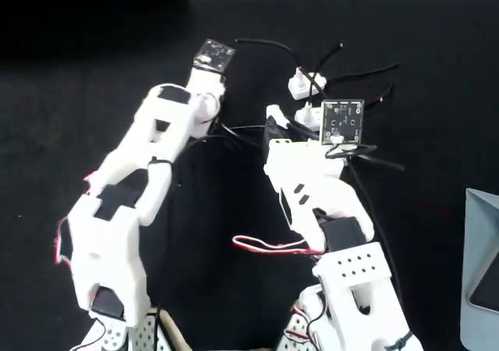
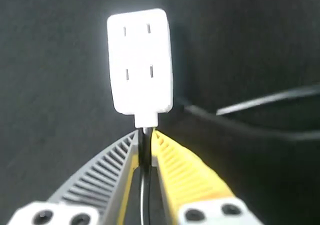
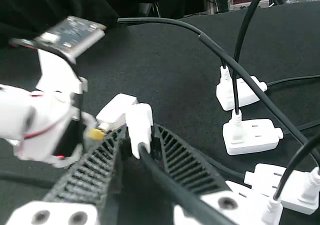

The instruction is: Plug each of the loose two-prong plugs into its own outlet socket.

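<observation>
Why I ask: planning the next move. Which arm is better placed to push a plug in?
Right. The right arm's fingers grip a white plug close beside the outlet block, whose cord the left arm's fingers pinch.

i'm counting two white arms (image 1: 148,156) (image 1: 312,187), five white outlet blocks (image 3: 242,92) (image 3: 255,135) (image 3: 257,177) (image 3: 116,110) and one loose plug (image 3: 140,127); the black cords (image 3: 200,35) are tangling past counting.
</observation>
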